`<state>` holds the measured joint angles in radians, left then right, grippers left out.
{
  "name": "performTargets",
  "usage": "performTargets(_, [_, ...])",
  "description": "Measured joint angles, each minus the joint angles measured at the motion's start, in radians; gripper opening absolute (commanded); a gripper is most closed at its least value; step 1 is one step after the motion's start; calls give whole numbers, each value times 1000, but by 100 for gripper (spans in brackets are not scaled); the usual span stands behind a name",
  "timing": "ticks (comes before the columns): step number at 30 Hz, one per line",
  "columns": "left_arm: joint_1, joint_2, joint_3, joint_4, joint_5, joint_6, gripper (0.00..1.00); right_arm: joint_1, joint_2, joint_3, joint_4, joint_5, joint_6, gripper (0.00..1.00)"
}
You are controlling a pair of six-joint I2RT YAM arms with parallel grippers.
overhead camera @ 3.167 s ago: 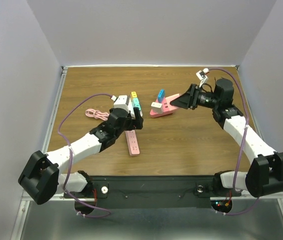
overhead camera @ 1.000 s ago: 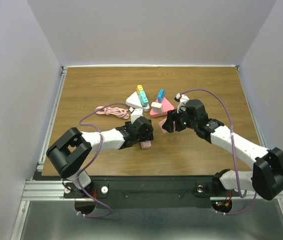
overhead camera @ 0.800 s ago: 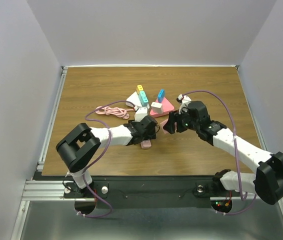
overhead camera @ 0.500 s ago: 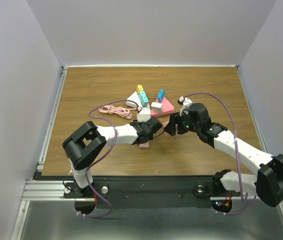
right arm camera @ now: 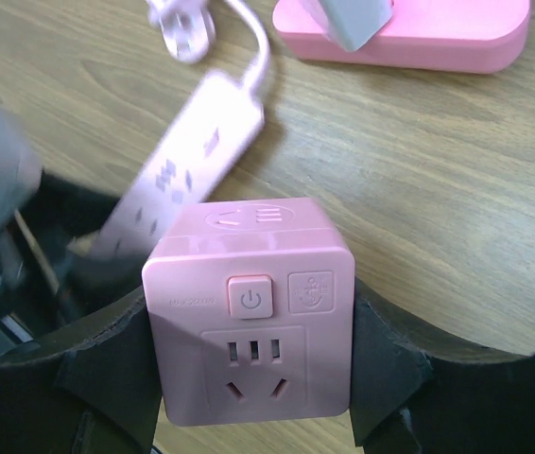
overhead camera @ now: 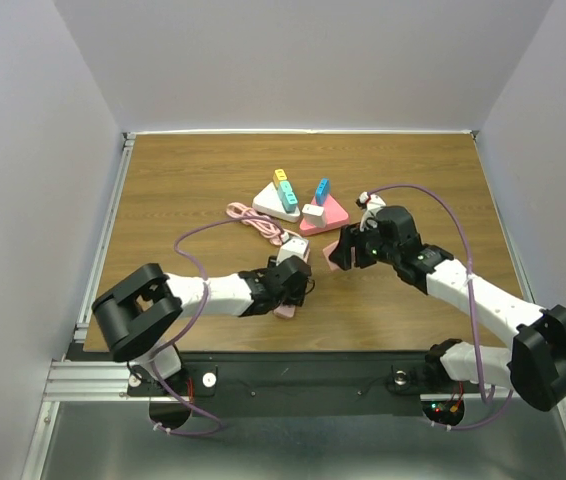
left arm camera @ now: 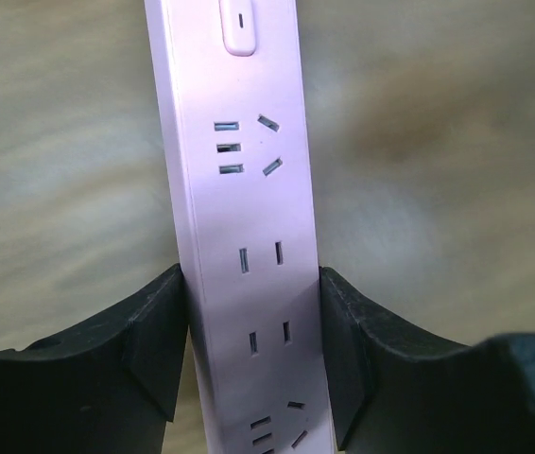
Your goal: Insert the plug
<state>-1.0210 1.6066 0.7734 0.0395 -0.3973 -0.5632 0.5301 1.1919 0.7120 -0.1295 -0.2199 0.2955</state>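
Left end effector pinches the long pale-pink plastic power strip across its width, low centre of the top view, sockets exposed for mating. Right end effector clamps the pink plastic cube adapter nearby, to its right; plug pins hidden.

A white triangular stand sits on the wooden table (pink triangular stand just beside).

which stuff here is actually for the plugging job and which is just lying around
In use: pink power strip, in the left gripper; pink cube adapter, in the right gripper.
Lying about: pink wedge stand, white wedge stand.
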Motion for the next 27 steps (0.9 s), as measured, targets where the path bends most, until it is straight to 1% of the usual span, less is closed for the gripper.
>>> performTargets(2, [-25, -65, -68, 51, 90, 63, 0, -2, -1, 5, 0, 12, 3, 0])
performTargets(4, [-53, -99, -104, 96, 171, 119, 0, -5, -7, 9, 0, 25, 8, 1])
performTargets(7, [-78, -108, -112, 169, 307, 197, 0, -7, -37, 9, -7, 35, 7, 0])
performTargets(11, [-84, -103, -112, 231, 410, 259, 0, -7, -89, 9, -10, 16, -13, 0])
performTargets(16, [-66, -48, -113, 264, 459, 256, 0, -7, -127, 3, -21, -13, -73, 0])
performTargets(18, [-60, -29, -115, 311, 473, 231, 19, -7, -134, -6, -25, -14, -86, 0])
performTargets(19, [-56, -24, -121, 335, 476, 217, 39, -7, -133, -8, -32, -14, -89, 0])
performTargets(20, [-55, -22, -127, 351, 476, 209, 46, -7, -130, -8, -40, -13, -90, 0])
performTargets(22, [-55, -21, -139, 380, 475, 192, 58, -7, -121, -8, -53, -14, -91, 0])
performTargets(23, [-55, -21, -143, 390, 475, 184, 69, -7, -116, -8, -56, -17, -92, 0])
performTargets(24, [-55, -21, -145, 396, 473, 181, 74, -7, -109, -8, -64, -19, -94, 0])
performTargets(25, [-55, -21, -146, 399, 472, 171, 81, -7, -105, -8, -72, -22, -94, 0])
performTargets(26, [-55, -21, -148, 404, 473, 164, 81, -7, -103, -8, -80, -24, -94, 0])
performTargets(27, [-55, -23, -152, 414, 474, 159, 84, -7, -103, -8, -89, -27, -95, 0])
